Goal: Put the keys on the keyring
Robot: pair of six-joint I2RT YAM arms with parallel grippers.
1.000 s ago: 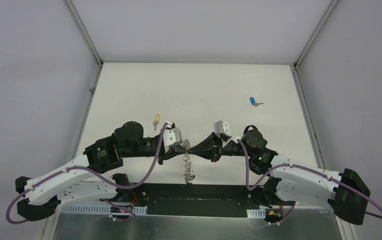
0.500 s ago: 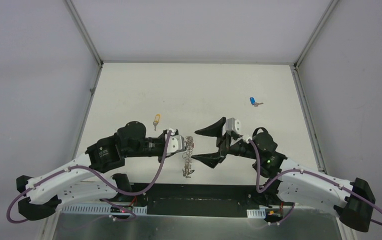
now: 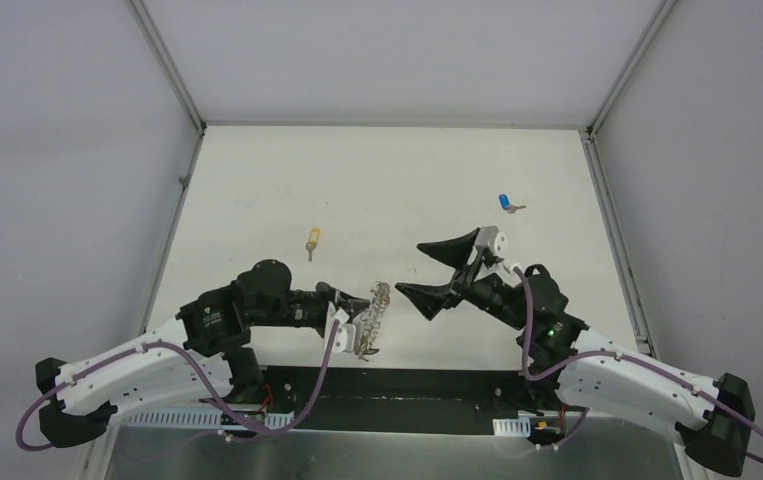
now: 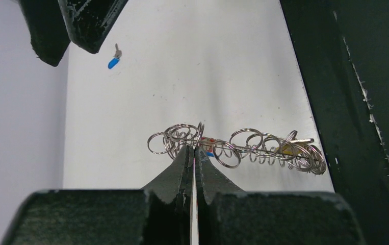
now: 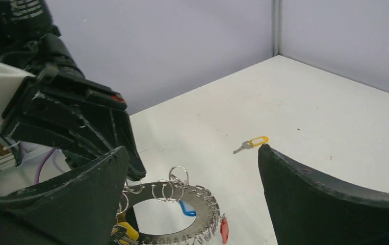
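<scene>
The keyring [image 3: 371, 320] is a grey metal ring hung with wire loops. It hangs edge-on from my left gripper [image 3: 359, 304], whose jaws are shut on its rim [image 4: 195, 148]. Red, blue and yellow key tags hang on the keyring [image 5: 205, 212]. My right gripper [image 3: 429, 272] stands wide open just right of it, touching nothing, with the keyring beyond its fingertips [image 5: 192, 149]. A loose yellow-headed key [image 3: 312, 240] lies on the table behind my left arm. A loose blue-headed key [image 3: 504, 203] lies further back on the right.
The white table [image 3: 397, 170] is walled by grey panels on the left, the back and the right. A black strip [image 3: 387, 385] runs along the near edge between the arm bases.
My right gripper has let go of the keyring, opened wide and drawn back to the right. My left gripper has lowered the keyring slightly.
</scene>
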